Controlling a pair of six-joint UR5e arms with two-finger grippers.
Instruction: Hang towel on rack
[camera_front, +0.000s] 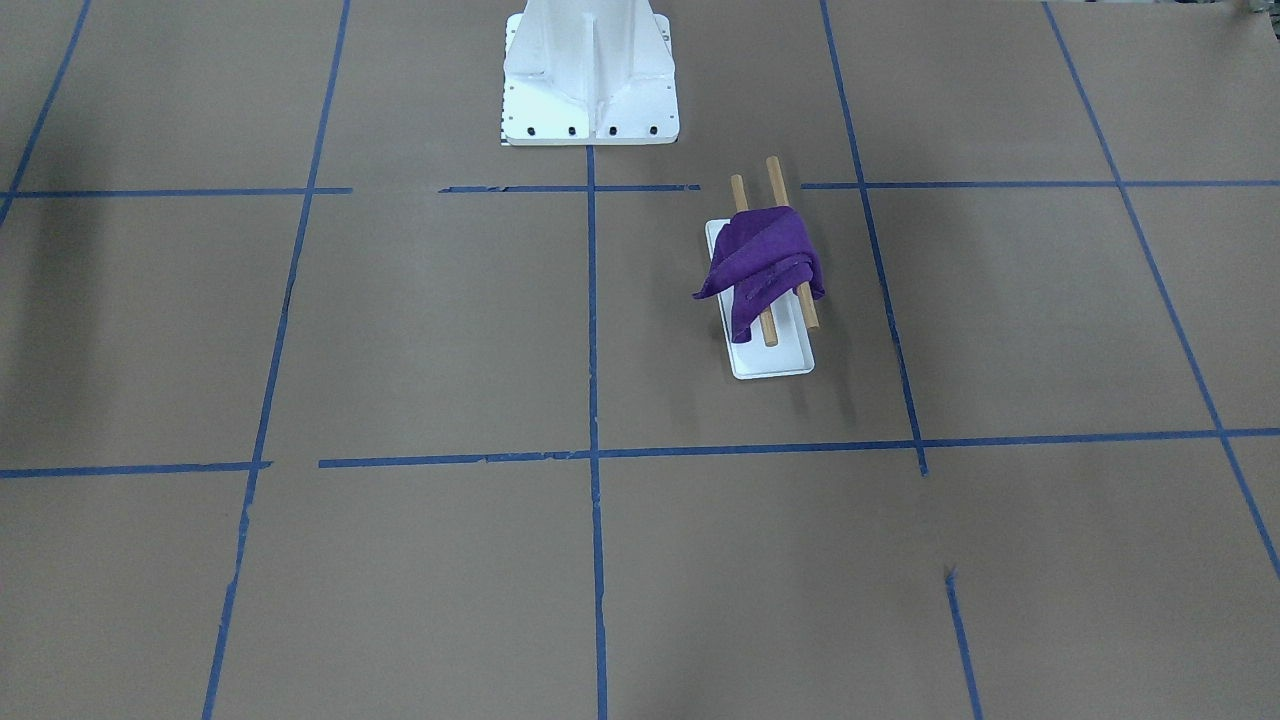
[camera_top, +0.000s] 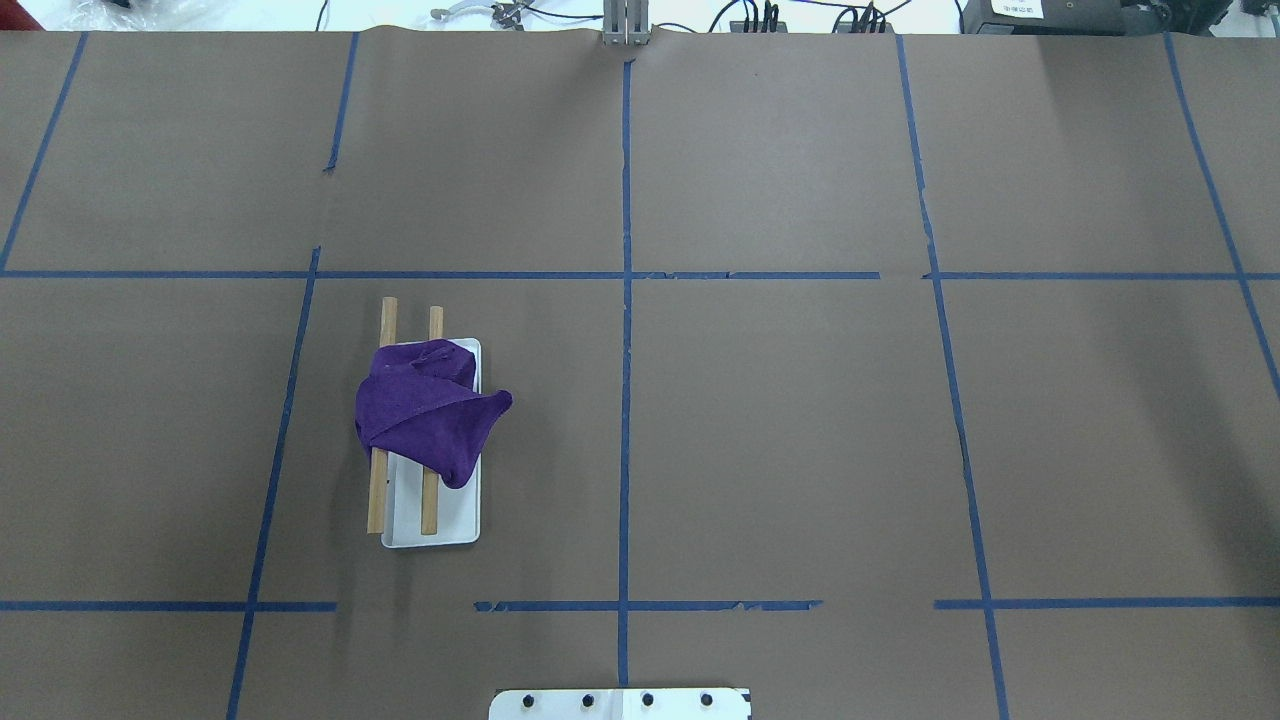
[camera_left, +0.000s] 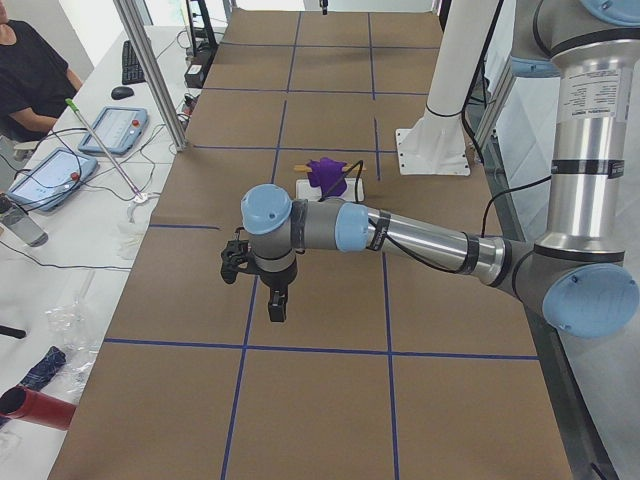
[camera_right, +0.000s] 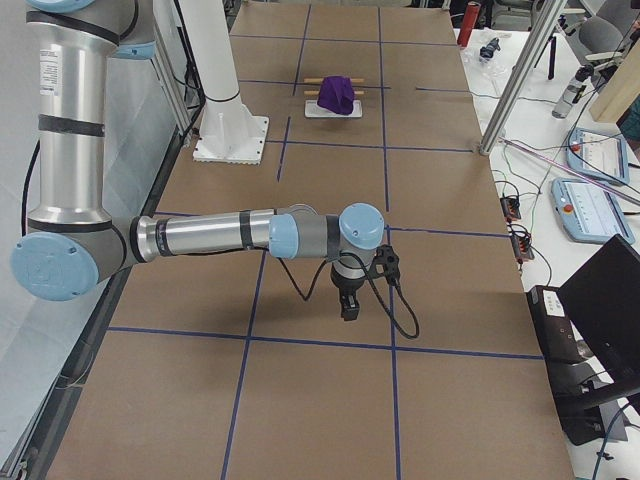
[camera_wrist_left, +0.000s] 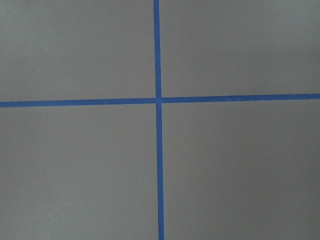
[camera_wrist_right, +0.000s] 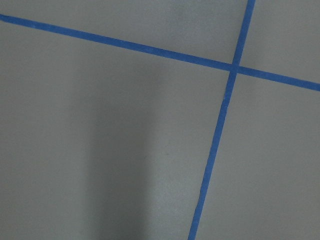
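Note:
A purple towel (camera_front: 760, 255) lies bunched over the middle of the rack's two wooden dowels (camera_front: 772, 170), above the white tray base (camera_front: 775, 362). One corner hangs off to the side. The towel (camera_top: 420, 405) and rack (camera_top: 388, 315) sit left of centre in the overhead view. My left gripper (camera_left: 277, 310) shows only in the exterior left view, hanging above the table far from the rack. My right gripper (camera_right: 347, 312) shows in the exterior right view and, small at the top edge, in the exterior left view, also far from the rack. I cannot tell whether either is open or shut. Both wrist views show only brown paper and blue tape.
The white bolted robot pedestal (camera_front: 590, 80) stands behind the rack at the table's robot side. Blue tape lines grid the brown table cover. An operator (camera_left: 30, 70) sits at a side table with tablets (camera_left: 112, 130). More gear lies on the other side table (camera_right: 590, 200).

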